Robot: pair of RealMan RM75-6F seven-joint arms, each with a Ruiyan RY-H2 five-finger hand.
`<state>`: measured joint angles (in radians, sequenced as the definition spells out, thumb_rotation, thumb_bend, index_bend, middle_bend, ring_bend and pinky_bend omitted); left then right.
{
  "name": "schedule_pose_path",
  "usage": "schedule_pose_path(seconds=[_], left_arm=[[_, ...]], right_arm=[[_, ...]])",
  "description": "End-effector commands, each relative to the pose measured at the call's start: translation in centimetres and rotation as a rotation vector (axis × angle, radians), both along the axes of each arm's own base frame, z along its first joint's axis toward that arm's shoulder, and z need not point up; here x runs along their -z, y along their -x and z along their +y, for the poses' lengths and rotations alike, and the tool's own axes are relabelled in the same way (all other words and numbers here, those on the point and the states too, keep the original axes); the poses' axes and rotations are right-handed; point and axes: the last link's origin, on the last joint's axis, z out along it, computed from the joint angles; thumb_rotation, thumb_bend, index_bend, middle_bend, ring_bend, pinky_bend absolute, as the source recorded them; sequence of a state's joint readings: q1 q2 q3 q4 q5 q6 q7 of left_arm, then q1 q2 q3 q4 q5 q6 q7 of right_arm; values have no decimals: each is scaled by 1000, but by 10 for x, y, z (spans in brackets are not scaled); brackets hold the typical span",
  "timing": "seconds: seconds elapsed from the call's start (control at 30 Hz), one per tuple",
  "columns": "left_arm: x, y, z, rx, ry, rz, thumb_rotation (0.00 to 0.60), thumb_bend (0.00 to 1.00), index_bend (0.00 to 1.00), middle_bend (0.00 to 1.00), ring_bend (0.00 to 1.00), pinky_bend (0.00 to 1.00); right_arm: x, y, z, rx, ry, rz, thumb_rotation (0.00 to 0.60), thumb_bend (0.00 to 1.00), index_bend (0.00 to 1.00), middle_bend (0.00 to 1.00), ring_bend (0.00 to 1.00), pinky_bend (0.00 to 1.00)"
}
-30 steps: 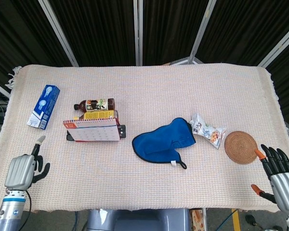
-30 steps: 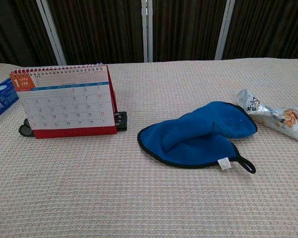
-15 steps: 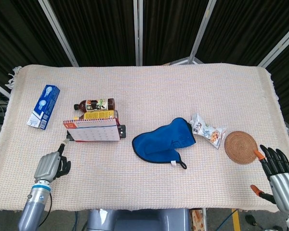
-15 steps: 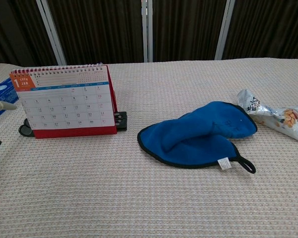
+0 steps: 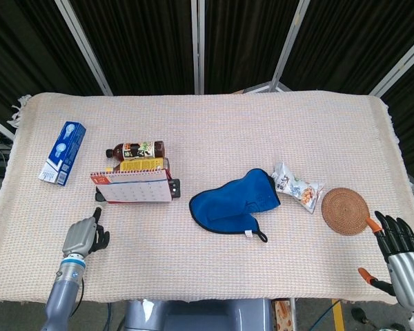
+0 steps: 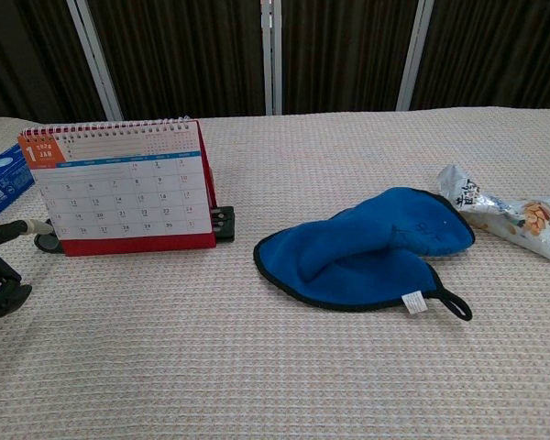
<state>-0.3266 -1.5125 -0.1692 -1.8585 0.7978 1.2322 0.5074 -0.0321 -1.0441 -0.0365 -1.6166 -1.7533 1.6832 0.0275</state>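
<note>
My left hand (image 5: 83, 238) hovers low over the cloth near the front left, just in front of the left corner of a red-and-white desk calendar (image 5: 132, 187). It holds nothing; one finger points at the calendar's base and the others are curled in. In the chest view the left hand (image 6: 0, 270) shows at the left edge, its straight finger close to the desk calendar (image 6: 119, 188). My right hand (image 5: 400, 252) sits at the front right corner with fingers spread, empty, just in front of a round woven coaster (image 5: 346, 211).
A blue oven mitt (image 5: 234, 202) lies mid-table, with a snack packet (image 5: 297, 187) to its right. Behind the calendar lie a brown bottle (image 5: 134, 149) and a yellow box (image 5: 141, 164). A blue carton (image 5: 62, 152) lies at the far left.
My left hand has travelled right and forward from the table's front left edge to the calendar's left corner. The right hand has dropped back slightly. No object has moved.
</note>
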Motion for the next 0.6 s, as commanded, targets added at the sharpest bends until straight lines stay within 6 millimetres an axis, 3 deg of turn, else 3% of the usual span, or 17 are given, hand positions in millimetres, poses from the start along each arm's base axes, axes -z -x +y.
schedule_pose_path(seconds=[0.03, 0.6], left_arm=[[2, 3, 2, -13, -4, 3, 600, 587, 0, 774, 695, 579], [12, 7, 16, -36, 5, 2, 600, 589, 0, 775, 695, 579]], right_arm=[[1, 2, 3, -6, -8, 11, 600, 38, 0, 0, 0, 0], [1, 4, 0, -5, -14, 27, 600, 39, 0, 0, 0, 0]])
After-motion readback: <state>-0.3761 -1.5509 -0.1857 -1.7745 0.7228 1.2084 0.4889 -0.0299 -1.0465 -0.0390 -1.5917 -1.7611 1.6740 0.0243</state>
